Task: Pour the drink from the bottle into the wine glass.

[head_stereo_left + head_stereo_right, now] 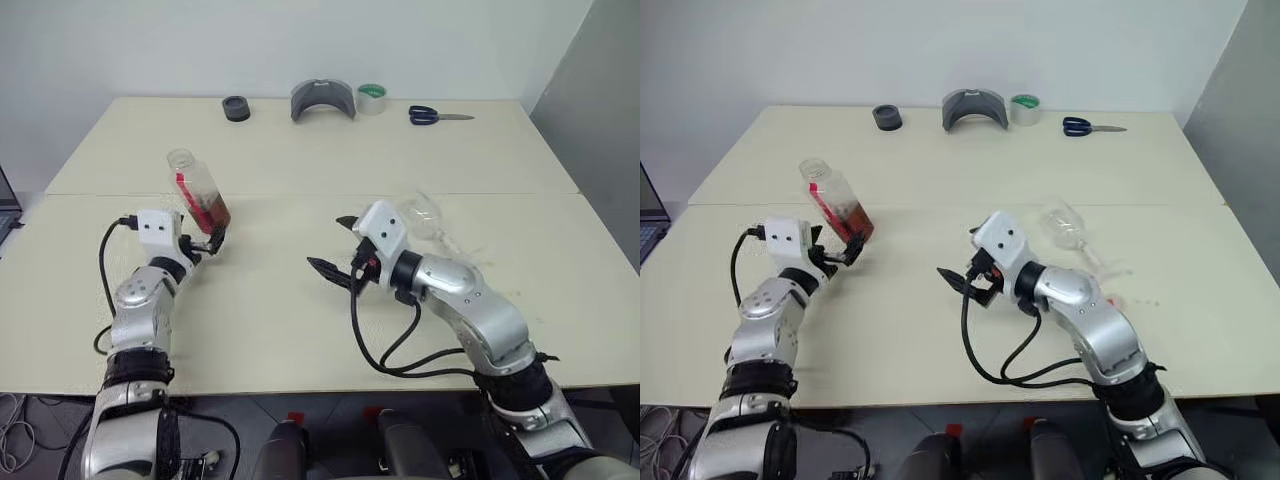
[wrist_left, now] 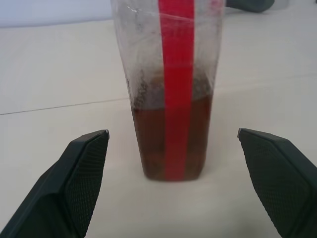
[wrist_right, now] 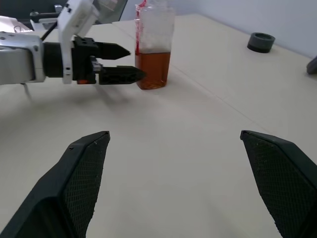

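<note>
The bottle [image 1: 200,196] stands upright on the table's left side. It is clear plastic with a red label strip, its mouth is uncapped, and the reddish-brown drink [image 2: 171,144] fills its lower part. My left gripper [image 1: 210,241] is open just in front of the bottle's base, its fingers [image 2: 79,168] spread wider than the bottle and apart from it. The wine glass [image 1: 1065,226] lies on its side on the table right of centre, stem pointing toward the near right. My right gripper [image 1: 330,243] hangs open at the table's middle, left of the glass, holding nothing.
Along the far edge sit a black round cap [image 1: 236,108], a grey curved object [image 1: 323,100], a green tape roll [image 1: 371,98] and blue-handled scissors [image 1: 438,115]. A seam [image 1: 300,195] runs across the table between the two halves. Cables trail from both wrists.
</note>
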Available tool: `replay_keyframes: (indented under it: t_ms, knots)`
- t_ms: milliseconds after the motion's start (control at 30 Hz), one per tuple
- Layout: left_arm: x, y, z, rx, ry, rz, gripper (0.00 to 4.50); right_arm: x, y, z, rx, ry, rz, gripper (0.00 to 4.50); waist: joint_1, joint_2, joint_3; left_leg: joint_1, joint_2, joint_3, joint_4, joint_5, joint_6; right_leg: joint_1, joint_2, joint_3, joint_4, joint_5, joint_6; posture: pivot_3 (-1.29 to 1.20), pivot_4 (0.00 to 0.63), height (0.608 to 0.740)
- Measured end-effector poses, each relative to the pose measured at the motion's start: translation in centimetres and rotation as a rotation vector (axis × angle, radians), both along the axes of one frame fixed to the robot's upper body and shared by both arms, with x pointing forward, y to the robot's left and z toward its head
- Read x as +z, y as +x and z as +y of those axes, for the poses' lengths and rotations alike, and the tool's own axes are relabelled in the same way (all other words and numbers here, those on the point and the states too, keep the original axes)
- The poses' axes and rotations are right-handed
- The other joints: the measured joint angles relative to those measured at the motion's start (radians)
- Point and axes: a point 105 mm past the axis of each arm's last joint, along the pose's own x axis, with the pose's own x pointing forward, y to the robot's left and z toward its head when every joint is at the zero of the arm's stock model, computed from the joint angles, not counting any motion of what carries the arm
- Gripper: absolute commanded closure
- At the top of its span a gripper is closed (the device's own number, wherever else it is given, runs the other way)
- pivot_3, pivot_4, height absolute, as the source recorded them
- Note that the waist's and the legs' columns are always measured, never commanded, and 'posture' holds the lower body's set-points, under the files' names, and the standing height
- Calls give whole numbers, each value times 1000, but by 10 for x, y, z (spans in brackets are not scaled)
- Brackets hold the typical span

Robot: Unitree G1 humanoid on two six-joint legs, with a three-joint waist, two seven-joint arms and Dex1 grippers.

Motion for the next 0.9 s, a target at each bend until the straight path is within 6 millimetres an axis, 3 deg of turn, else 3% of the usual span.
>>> replay_keyframes:
  t_ms: [100,233,333,433,600,700,900]
  knots:
    - [-8,-20,-10,-58,53,17,20,8,4,-27,-109,3,-3,0,5,0,0,0,0,0,0,0,0,0,0,0,0,0,0,0,150,740]
    - [-18,-44,-45,-261,92,65,20,17,18,-82,-333,-48,5,0,13,0,0,0,0,1,0,0,0,2,-1,-1,-1,0,0,0,150,740]
    - [-20,-54,-68,-409,98,100,20,16,25,-113,-440,-196,31,0,18,1,0,1,-2,3,-1,0,1,2,0,0,-2,0,0,0,150,740]
    - [-16,-60,-104,-619,121,112,20,23,37,-139,-507,-301,94,0,18,1,0,3,-2,3,-2,0,1,4,2,0,-3,0,0,0,150,740]
    - [6,-59,-149,-891,172,72,20,12,60,-165,-528,-357,289,0,12,1,0,3,-1,5,-3,0,1,4,3,0,-4,0,0,0,150,740]
    - [12,-60,-161,-996,202,58,20,4,70,-172,-504,-379,400,0,7,1,0,3,-1,5,-3,-1,1,4,3,1,-5,0,0,0,150,740]
    - [5,-68,-178,-1157,249,60,20,-9,86,-171,-416,-380,598,0,0,1,1,3,-1,5,-3,-1,1,4,3,0,-5,0,0,0,150,740]
